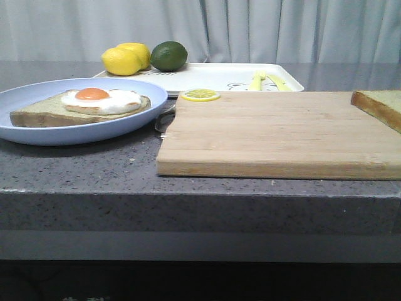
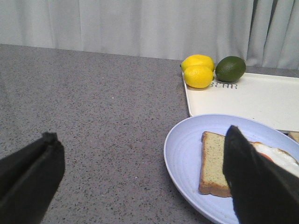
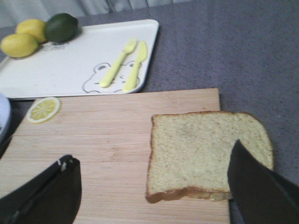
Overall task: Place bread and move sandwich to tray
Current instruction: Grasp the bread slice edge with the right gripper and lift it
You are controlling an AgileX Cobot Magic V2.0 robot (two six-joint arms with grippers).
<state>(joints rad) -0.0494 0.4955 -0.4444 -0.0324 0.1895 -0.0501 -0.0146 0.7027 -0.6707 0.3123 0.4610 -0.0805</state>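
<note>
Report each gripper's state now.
Left gripper: open, holding nothing, beside the plate.
Right gripper: open, holding nothing, over the bread.

bread (image 3: 205, 154): pale tan crumb, darker brown crust
sandwich (image 1: 88, 105): tan-green bread, brown crust, white egg, orange yolk
plate (image 1: 37, 128): pale blue, plain
tray (image 3: 70, 65): white, faint grey bear print, grey lettering
cutting board (image 1: 276, 135): light wood, fine straight grain
lemons (image 1: 125, 59): bright yellow
lime (image 1: 168, 56): dark green
lemon slice (image 1: 200, 95): yellow rim, paler centre
fork and knife (image 3: 125, 65): pale yellow
table (image 2: 93, 107): grey, speckled
curtain (image 1: 263, 28): pale grey, vertical folds
left gripper (image 2: 140, 182): black
right gripper (image 3: 154, 196): black
</note>
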